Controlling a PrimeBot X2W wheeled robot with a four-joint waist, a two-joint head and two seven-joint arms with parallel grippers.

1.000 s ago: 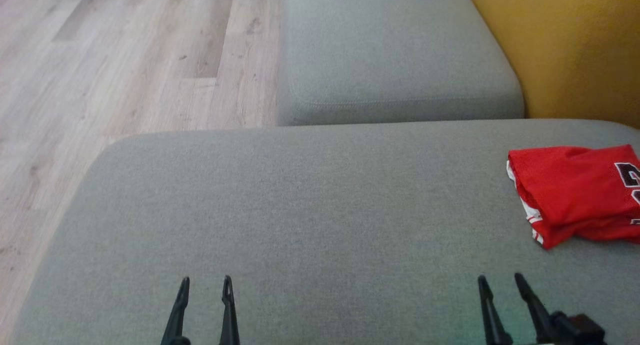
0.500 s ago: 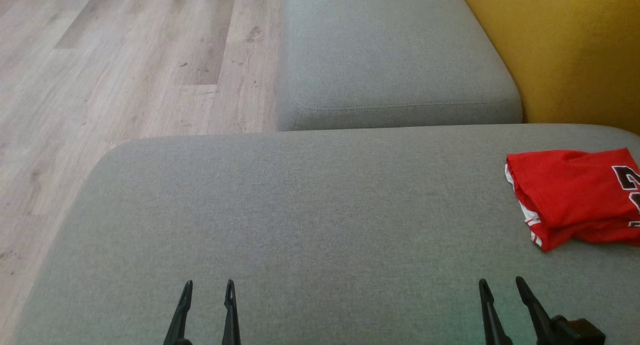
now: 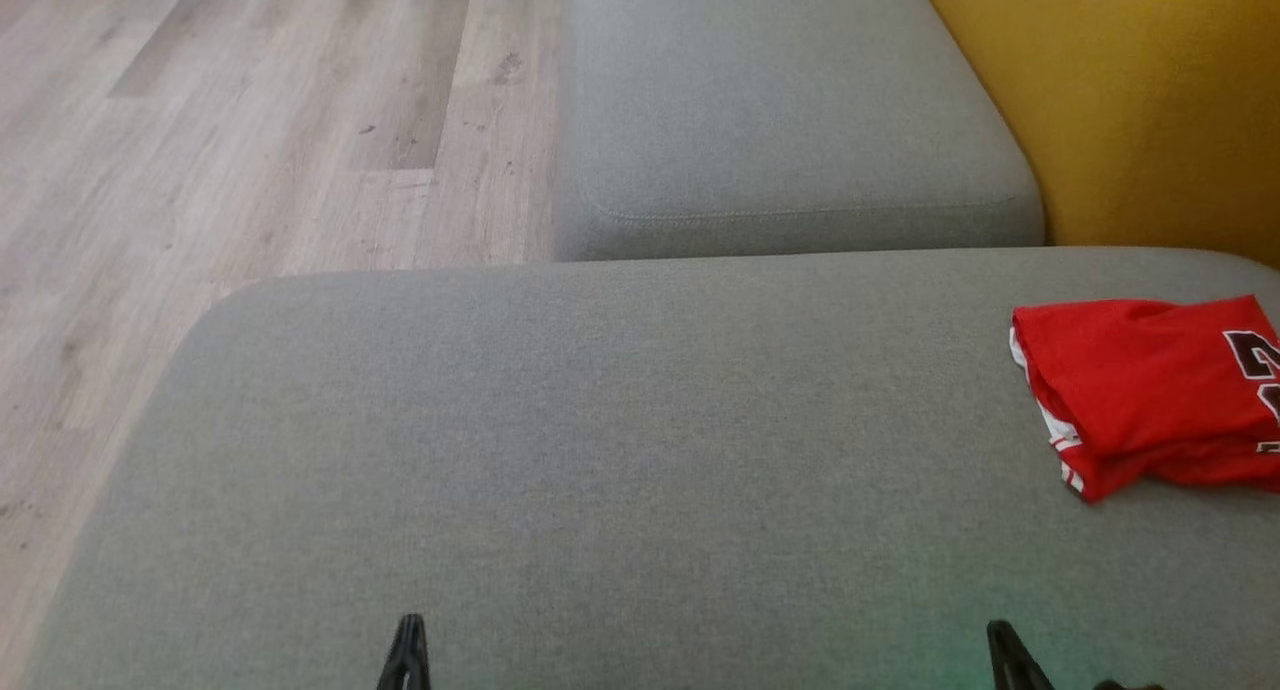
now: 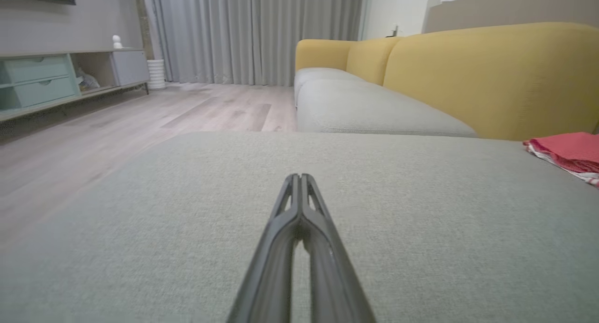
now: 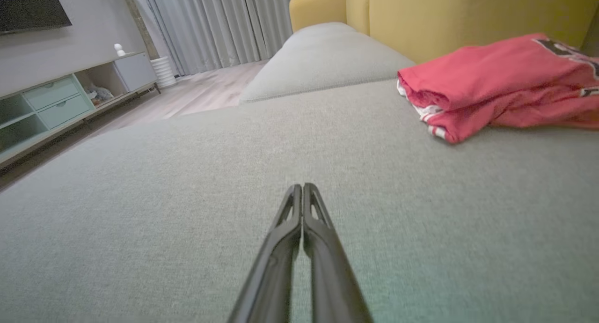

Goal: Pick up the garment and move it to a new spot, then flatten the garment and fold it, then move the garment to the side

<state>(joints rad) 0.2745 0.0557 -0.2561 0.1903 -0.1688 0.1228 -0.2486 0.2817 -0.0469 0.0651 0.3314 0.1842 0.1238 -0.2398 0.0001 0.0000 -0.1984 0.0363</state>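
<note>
Where: the garment [image 3: 1150, 390] lies on the grey cushion [image 3: 640, 450], at its right side and near the yellow backrest [image 3: 1130, 100].
Bearing: it sits at about 1 o'clock from my right claw [image 5: 303, 185]. From my left claw [image 4: 299, 175] it is nearer 2 o'clock and well apart.
Nearer arm: the right, clearly.
Long axis: it runs roughly 9 to 3 o'clock, and the head view's edge cuts off the 3 o'clock end.
Claws: both are pinched closed on nothing, over bare cushion. I cannot tell whether they touch it.
Look: red mesh folded into a thick bundle, with the rounded fold facing 9 o'clock. White-and-red trim [image 5: 428, 114] peeps from the lower layers at the near corner. A dark numeral [image 3: 1258, 355] shows on top, and the top layer is slightly rumpled.
Reading: I judge it already folded and set aside. Any further reach would suit my right arm, coming at the folded edge.
</note>
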